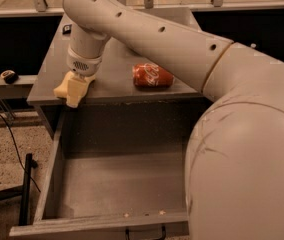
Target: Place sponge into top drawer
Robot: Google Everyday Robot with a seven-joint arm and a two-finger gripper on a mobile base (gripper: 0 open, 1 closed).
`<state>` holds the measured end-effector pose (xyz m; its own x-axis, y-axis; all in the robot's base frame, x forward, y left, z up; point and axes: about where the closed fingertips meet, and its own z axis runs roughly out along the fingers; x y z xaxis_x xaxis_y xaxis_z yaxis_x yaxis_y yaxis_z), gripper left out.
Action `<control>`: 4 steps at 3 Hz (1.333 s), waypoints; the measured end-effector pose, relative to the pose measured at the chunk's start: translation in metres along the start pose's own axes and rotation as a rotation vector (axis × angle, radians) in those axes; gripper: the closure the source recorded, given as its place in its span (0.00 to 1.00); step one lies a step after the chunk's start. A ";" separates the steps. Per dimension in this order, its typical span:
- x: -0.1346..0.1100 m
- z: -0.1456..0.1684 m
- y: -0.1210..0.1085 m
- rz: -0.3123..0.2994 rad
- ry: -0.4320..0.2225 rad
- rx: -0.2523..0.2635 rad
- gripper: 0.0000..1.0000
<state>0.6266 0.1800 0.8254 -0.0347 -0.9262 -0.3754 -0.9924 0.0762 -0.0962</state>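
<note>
The claw is closing on the sponge at the front left corner of the bench (117,59), just above the edge and not yet over the top drawer (49,179), which stands pulled out below. The grasping step is judged to be in hand. Next, the sponge needs to be brought forward over the open top drawer, lowered and released.

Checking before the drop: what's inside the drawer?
Drawer: bare floor, few crumbs near front; arm hides its right side. Gripper and sponge are at the table's front-left corner.

Gripper (75,91) at table (117,59) front-left corner; top drawer (122,184) open, unobstructed below; soda can (153,76) well right.
</note>
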 end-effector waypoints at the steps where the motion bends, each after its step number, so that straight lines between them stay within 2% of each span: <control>1: -0.013 -0.035 0.015 -0.089 -0.125 -0.036 0.81; 2: 0.002 -0.080 0.036 -0.189 -0.208 -0.040 1.00; 3: 0.042 -0.118 0.058 -0.256 -0.214 0.047 1.00; 4: 0.131 -0.099 0.081 -0.223 -0.033 0.060 1.00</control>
<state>0.5302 0.0281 0.8599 0.1898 -0.9100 -0.3685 -0.9662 -0.1064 -0.2349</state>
